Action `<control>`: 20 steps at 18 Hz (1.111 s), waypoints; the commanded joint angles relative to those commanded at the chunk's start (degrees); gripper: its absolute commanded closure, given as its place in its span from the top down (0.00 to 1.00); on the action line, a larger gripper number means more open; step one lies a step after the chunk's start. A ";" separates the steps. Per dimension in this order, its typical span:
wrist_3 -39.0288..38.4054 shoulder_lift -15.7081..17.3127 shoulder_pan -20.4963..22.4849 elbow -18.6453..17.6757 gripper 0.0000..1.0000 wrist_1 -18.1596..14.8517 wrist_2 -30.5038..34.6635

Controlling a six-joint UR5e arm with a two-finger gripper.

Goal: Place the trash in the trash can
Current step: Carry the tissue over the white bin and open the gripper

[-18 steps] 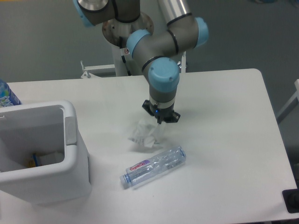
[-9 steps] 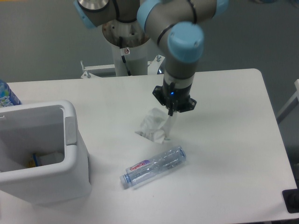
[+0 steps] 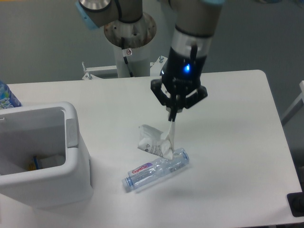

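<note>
1. Gripper (image 3: 173, 115) pinching a twisted corner of the crumpled wrapper (image 3: 154, 141), fingers pressed together on it, wrapper dangling above the table (image 3: 228, 142).
2. Hanging high above the crushed bottle (image 3: 156, 170), which is lying on the table below.
3. Trash can (image 3: 71, 137) standing well apart at the left, open-topped, some items lying inside.
4. Blue-patterned bottle (image 3: 6, 96) peeking in behind the can.
</note>
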 joint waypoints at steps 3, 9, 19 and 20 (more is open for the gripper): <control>-5.28 0.18 -4.22 -0.35 0.00 2.90 0.00; -8.54 -0.17 -13.98 -2.46 0.00 4.40 0.26; -8.19 -0.70 -20.15 -5.89 0.25 4.93 0.26; -8.28 -1.22 -20.15 -5.98 0.42 5.89 0.26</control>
